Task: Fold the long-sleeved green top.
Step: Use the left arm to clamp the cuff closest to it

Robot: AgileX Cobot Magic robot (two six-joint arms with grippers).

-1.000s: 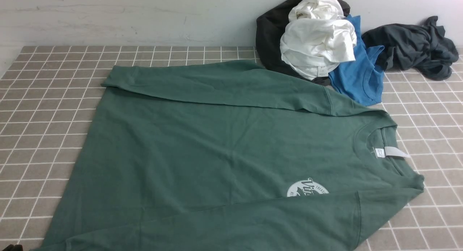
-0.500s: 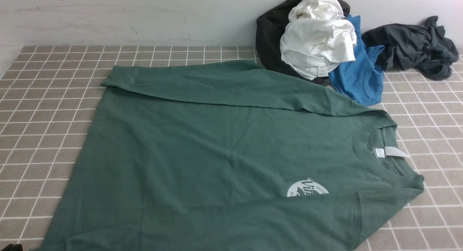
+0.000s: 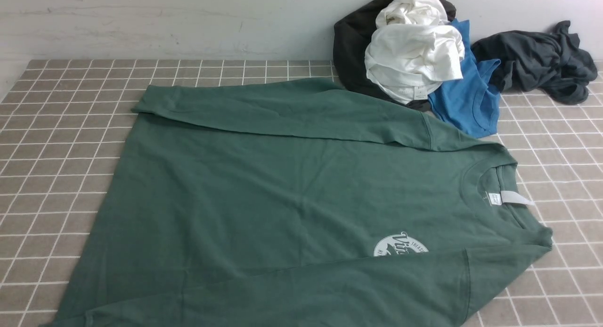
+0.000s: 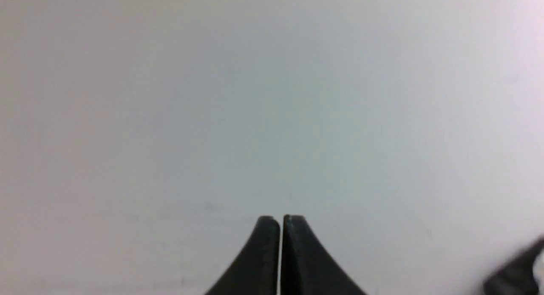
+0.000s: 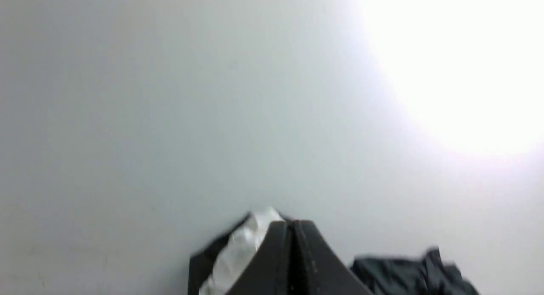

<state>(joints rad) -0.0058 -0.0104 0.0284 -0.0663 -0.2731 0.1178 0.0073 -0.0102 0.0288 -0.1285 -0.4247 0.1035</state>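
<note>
The green long-sleeved top [image 3: 282,204] lies spread flat across the tiled table, collar and white neck label [image 3: 511,198] toward the right. Its far sleeve [image 3: 282,112] is folded in along the upper edge of the body. The near sleeve [image 3: 377,289] lies folded over the lower part and half covers the round white logo [image 3: 400,246]. Neither arm shows in the front view. In the left wrist view my left gripper [image 4: 281,220] is shut and empty, facing the pale wall. My right gripper [image 5: 292,225] is shut and empty too.
A heap of clothes sits at the back right against the wall: a black garment [image 3: 351,49], a white one [image 3: 414,53], a bright blue T-shirt [image 3: 464,103] and a dark grey garment [image 3: 541,61]. The right wrist view catches the white one [image 5: 238,252] and the grey one [image 5: 403,273].
A dark shape at the bottom left corner of the front view has slipped out of frame. The top and the heap have not moved.
</note>
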